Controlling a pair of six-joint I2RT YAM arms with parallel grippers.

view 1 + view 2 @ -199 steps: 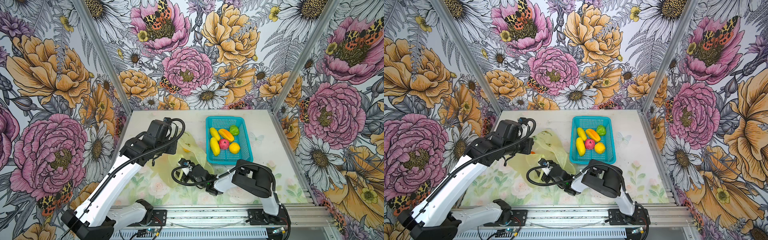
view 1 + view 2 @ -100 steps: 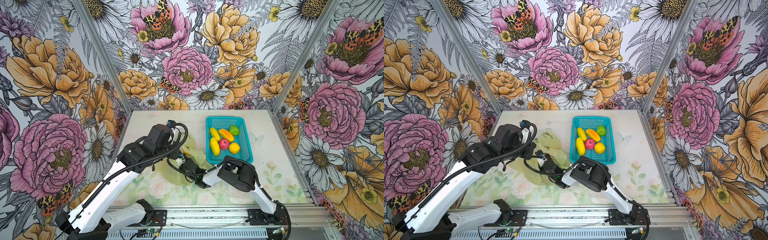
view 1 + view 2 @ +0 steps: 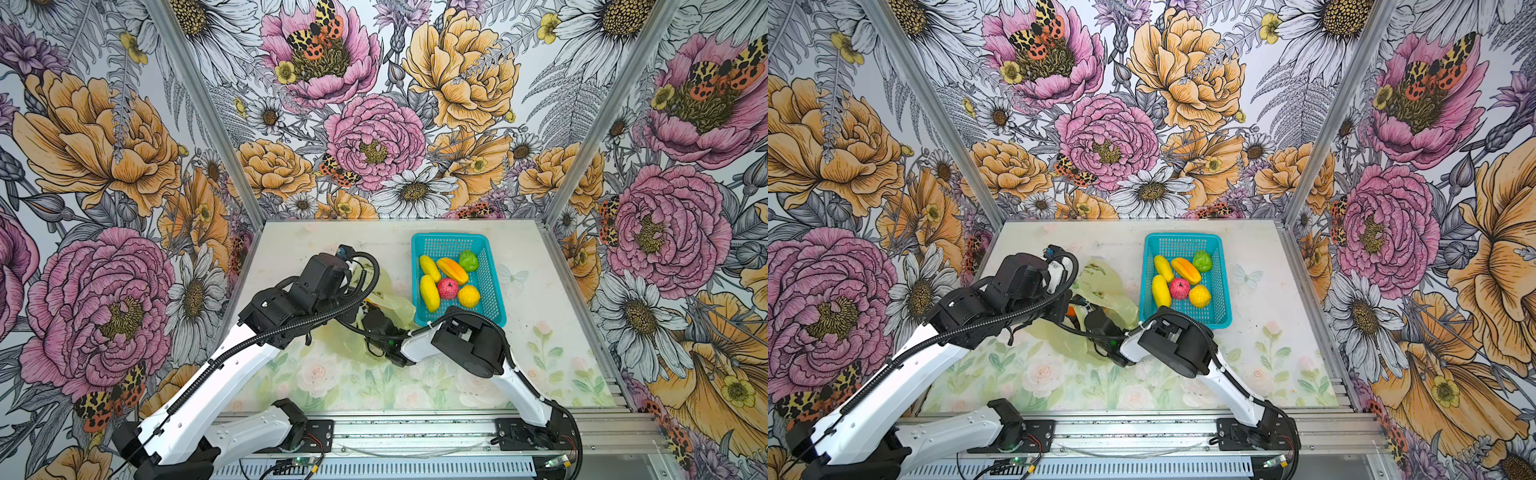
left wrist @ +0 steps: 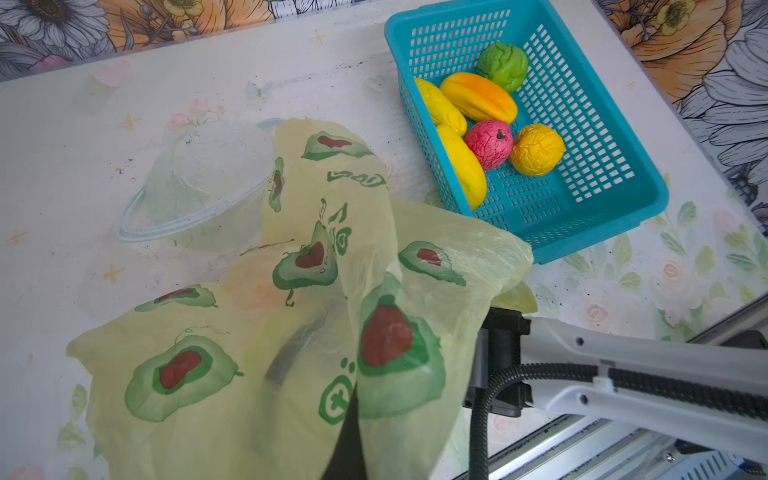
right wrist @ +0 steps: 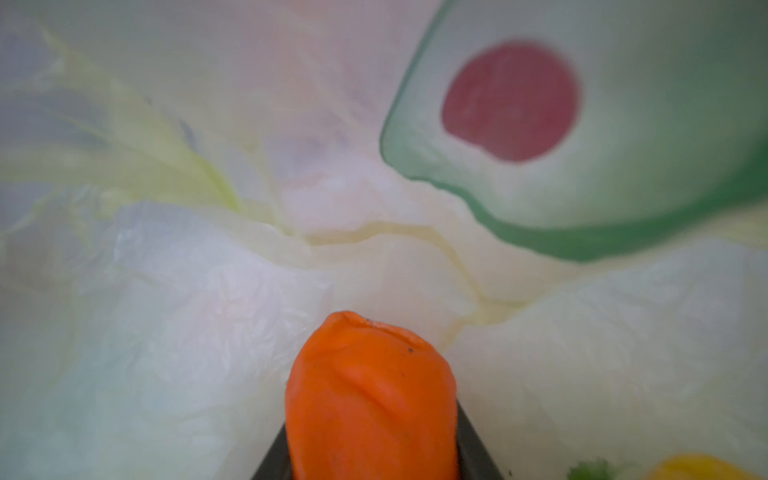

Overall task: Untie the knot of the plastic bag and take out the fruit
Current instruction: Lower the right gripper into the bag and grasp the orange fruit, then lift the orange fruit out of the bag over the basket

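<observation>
Table (image 3: 548, 374): right pincer (image 5: 370, 453), fruit (image 5: 370, 386) inside bag (image 4: 436, 257)

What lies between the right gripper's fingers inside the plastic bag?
An orange fruit sits there, touching both fingers, with plastic bag film all around; the right wrist view shows it.

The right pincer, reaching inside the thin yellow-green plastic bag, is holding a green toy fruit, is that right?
Not quite: the toy fruit is orange, not green. The right wrist view shows it between the jaws of the right pincer, inside the thin yellow-green plastic bag.
</observation>
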